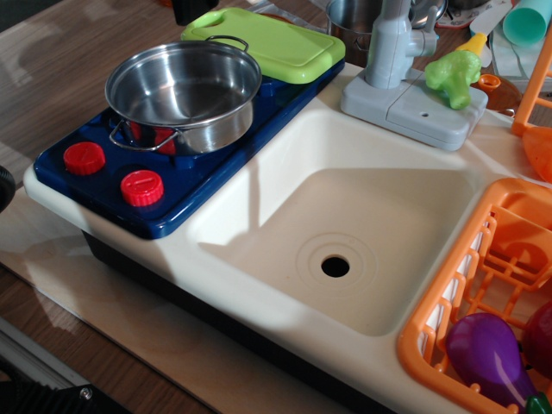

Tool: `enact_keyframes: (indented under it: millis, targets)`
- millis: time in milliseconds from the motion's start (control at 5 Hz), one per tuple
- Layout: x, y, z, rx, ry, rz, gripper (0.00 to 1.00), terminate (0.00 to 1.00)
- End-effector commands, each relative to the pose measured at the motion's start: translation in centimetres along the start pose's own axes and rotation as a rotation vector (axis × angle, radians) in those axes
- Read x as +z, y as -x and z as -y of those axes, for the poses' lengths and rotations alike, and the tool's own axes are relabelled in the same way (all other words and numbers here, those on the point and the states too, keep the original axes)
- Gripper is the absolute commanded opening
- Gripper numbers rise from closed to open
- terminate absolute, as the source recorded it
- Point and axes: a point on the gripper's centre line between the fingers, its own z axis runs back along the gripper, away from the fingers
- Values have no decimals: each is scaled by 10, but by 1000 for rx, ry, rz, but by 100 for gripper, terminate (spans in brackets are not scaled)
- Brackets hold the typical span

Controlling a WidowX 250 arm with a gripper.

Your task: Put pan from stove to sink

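The pan (184, 90), a shiny shallow steel pot with two thin wire loop handles, stands upright and empty on the dark blue stove (200, 164). Two red knobs (112, 172) sit at the stove's front edge, just in front of the pan. The cream-white sink (285, 194) lies to the right of the stove, empty, with its round drain hole (335, 266) near the front. The gripper's black tip is just in view at the top edge.
A lime-green cutting board (272, 39) lies behind the pan. A grey faucet (398, 60) stands behind the sink, with a green toy (453, 76) and a deeper steel pot (355, 19) nearby. An orange dish rack (483, 293) holding a purple eggplant (487, 354) borders the sink's right side.
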Motion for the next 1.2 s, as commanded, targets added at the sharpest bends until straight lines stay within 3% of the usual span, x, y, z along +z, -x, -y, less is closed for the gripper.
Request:
enact_keyframes:
  millis: [0,200,1000]
  targets:
    - [0,0,0,0,0,0,100,0]
    - [-8,-4,14,7,-19,2,100,0]
    - [-48,-6,28,44,27,45,100,0]
